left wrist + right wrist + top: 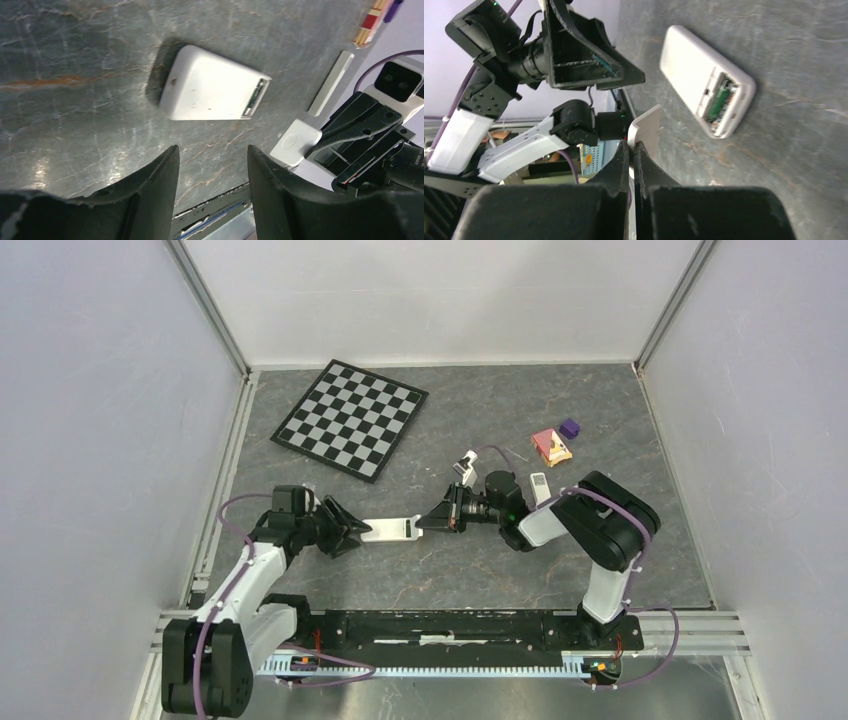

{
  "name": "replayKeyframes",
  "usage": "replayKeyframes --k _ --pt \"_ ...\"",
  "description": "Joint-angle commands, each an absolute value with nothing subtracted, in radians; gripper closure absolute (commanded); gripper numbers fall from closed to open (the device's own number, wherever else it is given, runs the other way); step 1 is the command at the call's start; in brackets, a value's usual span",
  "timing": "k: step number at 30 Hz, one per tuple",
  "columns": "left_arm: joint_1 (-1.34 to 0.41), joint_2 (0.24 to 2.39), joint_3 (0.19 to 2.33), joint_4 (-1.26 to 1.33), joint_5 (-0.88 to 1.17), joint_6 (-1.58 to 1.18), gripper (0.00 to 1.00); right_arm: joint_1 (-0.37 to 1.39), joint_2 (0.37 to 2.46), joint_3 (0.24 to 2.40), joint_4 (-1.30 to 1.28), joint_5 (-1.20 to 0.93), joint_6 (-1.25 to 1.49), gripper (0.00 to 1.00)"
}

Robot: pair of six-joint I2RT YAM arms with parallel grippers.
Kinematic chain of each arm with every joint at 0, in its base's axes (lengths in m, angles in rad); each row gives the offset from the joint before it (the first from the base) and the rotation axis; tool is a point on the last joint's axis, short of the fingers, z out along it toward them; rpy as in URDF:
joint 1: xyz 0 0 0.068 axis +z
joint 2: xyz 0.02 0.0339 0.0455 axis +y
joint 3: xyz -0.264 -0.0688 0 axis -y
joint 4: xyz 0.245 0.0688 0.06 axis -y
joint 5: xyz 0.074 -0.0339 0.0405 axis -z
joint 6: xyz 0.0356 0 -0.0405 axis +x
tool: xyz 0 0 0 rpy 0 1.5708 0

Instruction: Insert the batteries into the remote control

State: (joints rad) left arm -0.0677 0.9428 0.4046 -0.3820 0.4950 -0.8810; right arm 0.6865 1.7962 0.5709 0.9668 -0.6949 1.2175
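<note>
the remote (390, 530) lay flat on the grey counter (480, 570), back side up, between the two arms. its battery bay at the end nearer the right arm stood uncovered. a green bit (720, 97) showed inside the bay, but i could not tell whether it was a battery.

the left tool (212, 150) sat low just beside the remote's closed end. its fingers (155, 185) were spread apart with nothing between them, and the remote lay just beyond their tips.

the right tool (631, 145) was pressed together, pinching a thin white cover plate (646, 127) by one edge. the plate hung near the open end of the remote, apart from it in the right wrist view.

well behind the remote, a chessboard (350, 418) lay flat towards the far left. a small purple block (569, 427) and a red and yellow piece (551, 447) sat together at the far right. a thin pale stick (332, 82) lay on the counter near the right arm.
</note>
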Motion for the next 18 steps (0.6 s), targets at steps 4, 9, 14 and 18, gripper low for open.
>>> replayKeyframes --k 4,9,14,18 --pt "-0.035 1.005 0.392 -0.294 0.532 -0.789 0.41 0.692 1.900 0.590 1.192 -0.607 1.283 1.00" --pt "-0.020 1.056 0.405 -0.284 0.542 -0.765 0.42 0.696 1.949 0.602 1.193 -0.591 1.304 1.00" --pt "-0.015 1.071 0.405 -0.273 0.545 -0.761 0.43 0.704 1.989 0.613 1.208 -0.588 1.307 1.00" --pt "-0.014 1.088 0.403 -0.264 0.553 -0.760 0.43 0.707 2.018 0.630 1.213 -0.588 1.304 1.00"
